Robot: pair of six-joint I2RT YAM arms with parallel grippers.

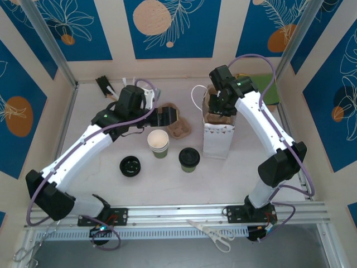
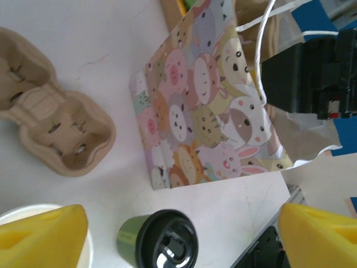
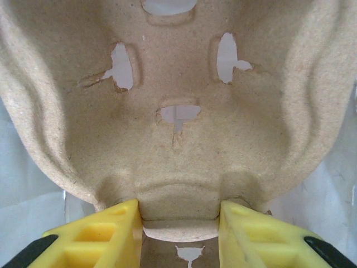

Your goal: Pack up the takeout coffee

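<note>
takeout coffee (image 1: 189,158): upright on table, lidded, just beside white bag (image 1: 217,139) | left gripper (image 1: 166,117): jaws apart, empty; coffee lies toward the bases from it | right gripper (image 3: 178,223): clamped on pulp carrier (image 3: 178,111) at bag mouth | left arm nearer, free

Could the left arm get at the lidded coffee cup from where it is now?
Probably yes. The left pincer is open and empty, and the takeout coffee stands on bare table close by, with nothing over its lid. The lidless cup stands close beside it, so a finger might brush that.
</note>
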